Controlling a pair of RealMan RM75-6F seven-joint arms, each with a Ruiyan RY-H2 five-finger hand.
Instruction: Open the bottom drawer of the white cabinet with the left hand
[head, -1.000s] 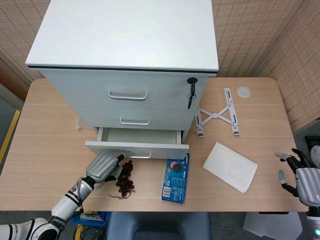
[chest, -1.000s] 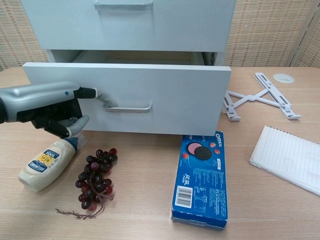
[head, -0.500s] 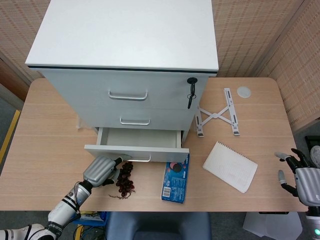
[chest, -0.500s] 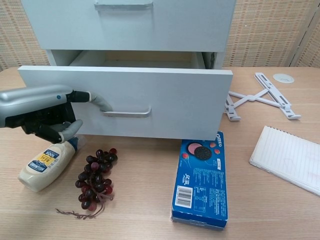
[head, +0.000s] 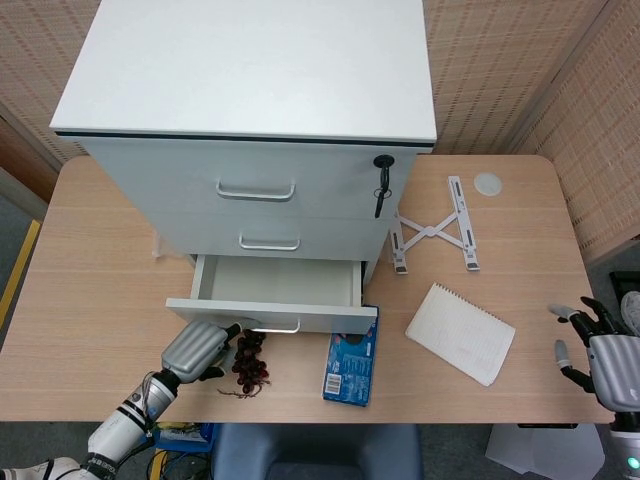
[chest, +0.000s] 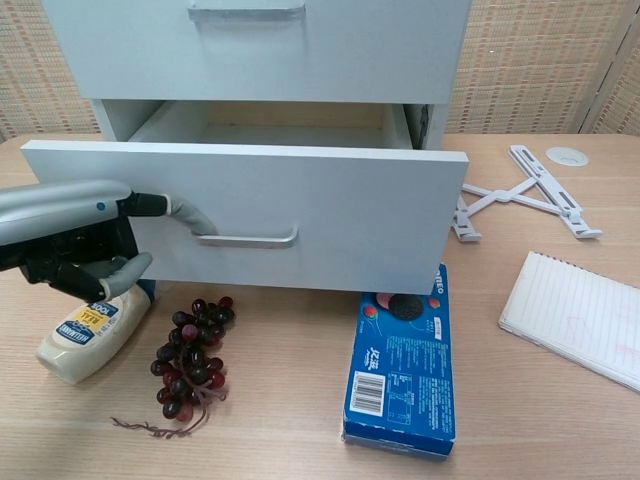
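Left hand (chest: 75, 235) hooks one finger in handle (chest: 245, 238), rest curled | bottom drawer (chest: 300, 215) partly out of cabinet (head: 250, 90) | right hand (head: 600, 350) open, idle | risk: drawer front overhangs Oreo box (chest: 400, 370); may shove it, or hook slips.

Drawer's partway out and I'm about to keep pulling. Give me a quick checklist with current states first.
1. Left hand finger hooked in handle: ok.
2. Drawer sliding square: cannot tell; its right corner looks slightly lower.
3. Oreo box out of the path: not ok, drawer front overhangs its far end.
4. Grapes clear of drawer: ok.
5. Bottle clear of hand: cannot tell, it lies right under it.
6. Right hand away: ok.
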